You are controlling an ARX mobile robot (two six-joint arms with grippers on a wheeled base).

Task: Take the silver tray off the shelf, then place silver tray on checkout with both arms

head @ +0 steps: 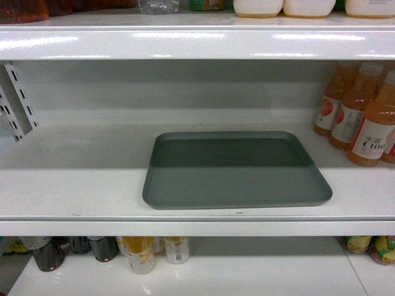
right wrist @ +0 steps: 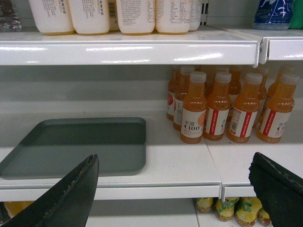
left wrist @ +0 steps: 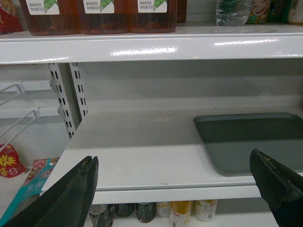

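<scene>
The silver tray (head: 234, 169) lies flat on the white shelf (head: 74, 179), its front rim close to the shelf's lip. It reaches in from the right of the left wrist view (left wrist: 255, 139) and lies at the left of the right wrist view (right wrist: 80, 146). My left gripper (left wrist: 175, 165) is open in front of the shelf's lip, left of the tray, with nothing between its fingers (left wrist: 78, 189). My right gripper (right wrist: 173, 163) is open in front of the lip, right of the tray, also empty. Neither gripper shows in the head view. The checkout is out of view.
Orange juice bottles (head: 361, 114) stand on the shelf right of the tray, several in the right wrist view (right wrist: 222, 109). An upper shelf board (head: 197, 43) overhangs the tray. Slotted uprights (left wrist: 71, 97) stand at the left. Cans and bottles (head: 142, 253) stand on parts of the shelf below.
</scene>
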